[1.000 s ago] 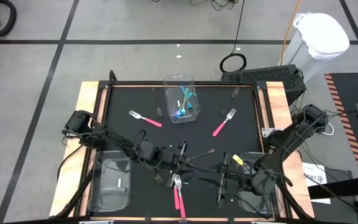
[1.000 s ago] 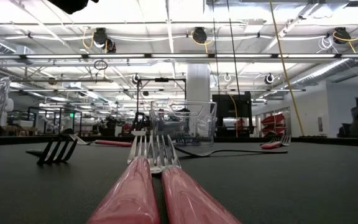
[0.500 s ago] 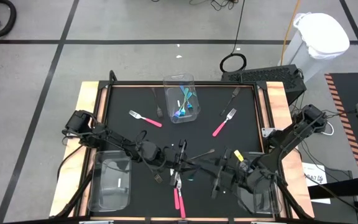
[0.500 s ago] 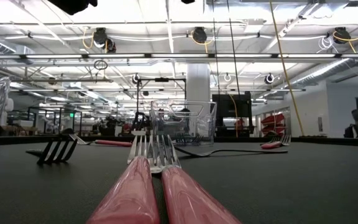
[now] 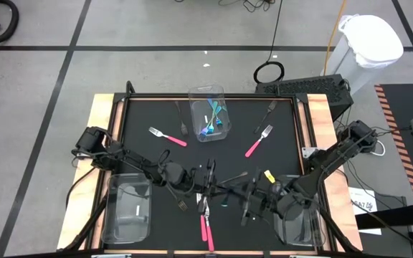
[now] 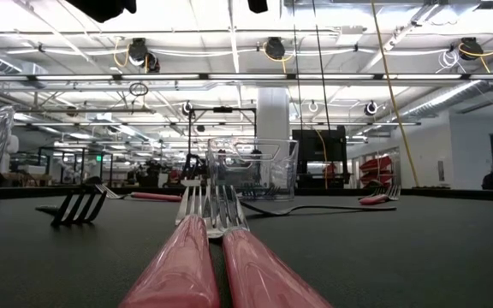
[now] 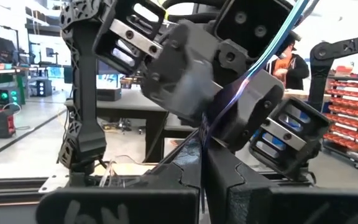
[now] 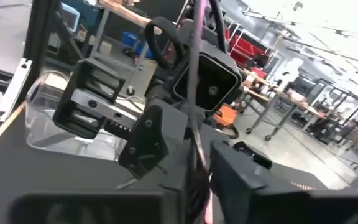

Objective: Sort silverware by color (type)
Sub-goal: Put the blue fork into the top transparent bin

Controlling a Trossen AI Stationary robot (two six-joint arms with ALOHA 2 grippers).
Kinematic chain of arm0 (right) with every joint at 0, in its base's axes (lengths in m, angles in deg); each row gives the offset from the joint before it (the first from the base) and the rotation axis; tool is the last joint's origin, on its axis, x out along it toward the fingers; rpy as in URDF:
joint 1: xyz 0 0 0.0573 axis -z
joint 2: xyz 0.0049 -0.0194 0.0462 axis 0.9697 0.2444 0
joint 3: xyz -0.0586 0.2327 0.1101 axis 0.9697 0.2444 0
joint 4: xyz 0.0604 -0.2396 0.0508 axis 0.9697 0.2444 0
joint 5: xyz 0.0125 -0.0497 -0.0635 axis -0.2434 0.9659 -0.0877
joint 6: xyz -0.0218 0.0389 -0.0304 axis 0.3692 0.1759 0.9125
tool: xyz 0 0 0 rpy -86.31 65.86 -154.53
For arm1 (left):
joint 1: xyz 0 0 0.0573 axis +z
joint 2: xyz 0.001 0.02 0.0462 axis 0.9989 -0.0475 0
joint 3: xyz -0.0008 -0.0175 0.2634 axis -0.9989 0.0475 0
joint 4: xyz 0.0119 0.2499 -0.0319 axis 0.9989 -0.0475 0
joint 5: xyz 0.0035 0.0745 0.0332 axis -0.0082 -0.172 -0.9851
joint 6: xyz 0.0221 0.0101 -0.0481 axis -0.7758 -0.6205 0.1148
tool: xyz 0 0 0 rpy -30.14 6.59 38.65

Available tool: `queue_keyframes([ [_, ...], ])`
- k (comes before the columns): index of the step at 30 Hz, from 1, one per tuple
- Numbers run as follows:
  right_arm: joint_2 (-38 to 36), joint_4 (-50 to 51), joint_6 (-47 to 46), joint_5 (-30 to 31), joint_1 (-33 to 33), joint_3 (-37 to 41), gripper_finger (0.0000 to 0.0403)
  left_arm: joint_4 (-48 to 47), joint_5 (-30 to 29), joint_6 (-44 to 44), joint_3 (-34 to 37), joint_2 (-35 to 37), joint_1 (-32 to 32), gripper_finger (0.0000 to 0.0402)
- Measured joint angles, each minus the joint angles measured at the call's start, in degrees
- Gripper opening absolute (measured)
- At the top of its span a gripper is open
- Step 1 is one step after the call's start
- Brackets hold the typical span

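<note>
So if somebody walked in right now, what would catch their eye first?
Probably both arms meeting low over the table's near middle, left pincer and right pincer face to face around a thin teal-handled utensil. Next, two pink-handled forks lying side by side at the near edge.

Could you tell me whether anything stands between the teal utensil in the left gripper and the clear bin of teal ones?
Nothing tall: between the teal utensil in the left gripper and the clear bin, only a dark utensil lies flat on the mat.
</note>
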Motion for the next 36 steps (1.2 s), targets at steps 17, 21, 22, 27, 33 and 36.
queue_keyframes([
  [17, -0.21, 0.40, 1.30, 0.19, -0.25, 0.00, 0.0006, -0.28, 0.52, 0.17, 0.00, 0.00, -0.11, 0.0119],
  [21, -1.40, 2.28, 0.92, 0.19, -1.03, -0.04, 0.0004, 0.01, -2.72, 0.17, 0.00, 0.02, -0.39, 0.0206],
  [22, -1.98, 3.27, 0.49, 0.21, -1.39, -0.04, 0.0004, -0.11, -3.56, 0.13, 0.00, 0.02, -0.48, 0.0226],
  [27, -5.38, 9.23, -3.84, 0.26, -3.44, -0.07, 0.0004, -0.44, -4.17, 0.19, 0.00, 0.09, -0.51, 0.0304],
  [33, -8.63, 18.08, -10.49, 0.25, -4.83, -0.09, 0.0003, -5.15, -5.68, 2.60, 0.02, 2.89, -0.50, 0.0321],
  [36, -9.03, 21.19, -13.10, 0.15, -4.89, -0.09, 0.0003, -9.69, -5.75, 3.13, 0.02, 5.42, -0.66, 0.0321],
])
